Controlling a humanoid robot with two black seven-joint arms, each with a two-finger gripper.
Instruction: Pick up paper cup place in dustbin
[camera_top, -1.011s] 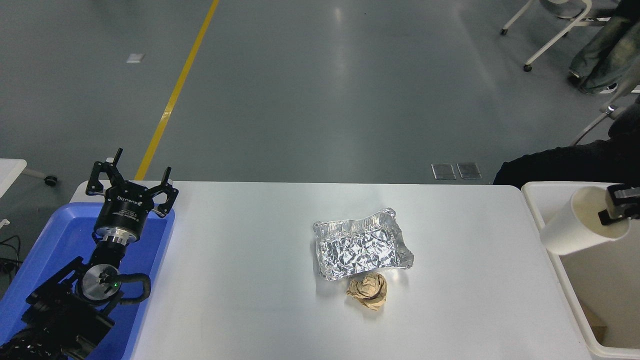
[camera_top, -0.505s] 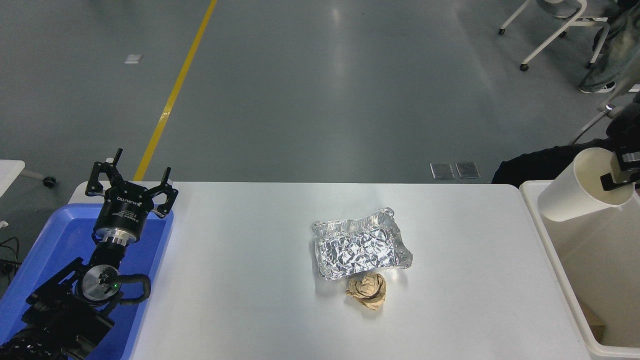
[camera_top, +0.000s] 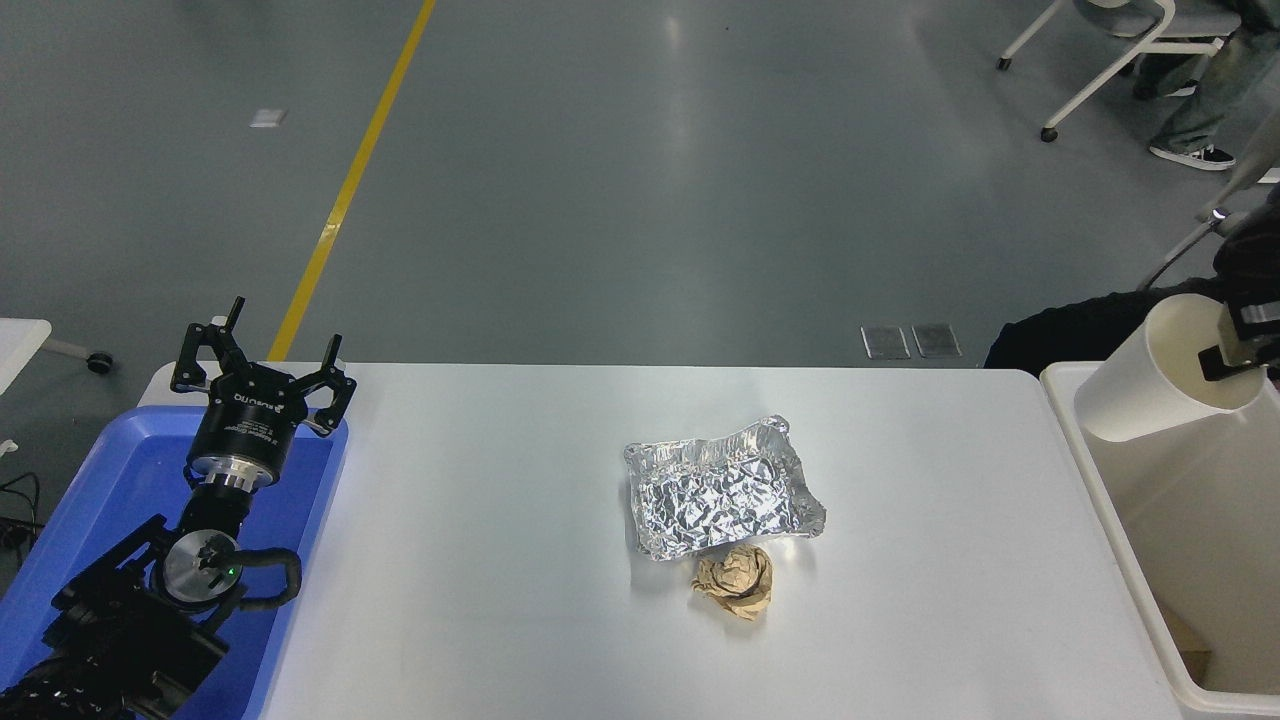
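At the right edge of the head view the white paper cup (camera_top: 1160, 385) hangs tilted, its cream mouth turned to the upper right. My right gripper (camera_top: 1238, 345) is shut on its rim, one finger inside the mouth. Cup and gripper are held above the far end of the off-white dustbin (camera_top: 1100, 480), which stands against the table's right side. Over at the lower left, my left gripper (camera_top: 262, 372) is parked above the blue tray, fingers spread open and holding nothing.
A crumpled foil tray (camera_top: 722, 495) lies mid-table with a brown paper ball (camera_top: 736, 582) just in front of it. A blue plastic tray (camera_top: 120, 500) sits at the left edge. A person's legs and a chair are at the top right.
My right gripper has lifted the cup about seventy pixels up the picture above the bin, then held still over the last half second. The left arm has not moved.
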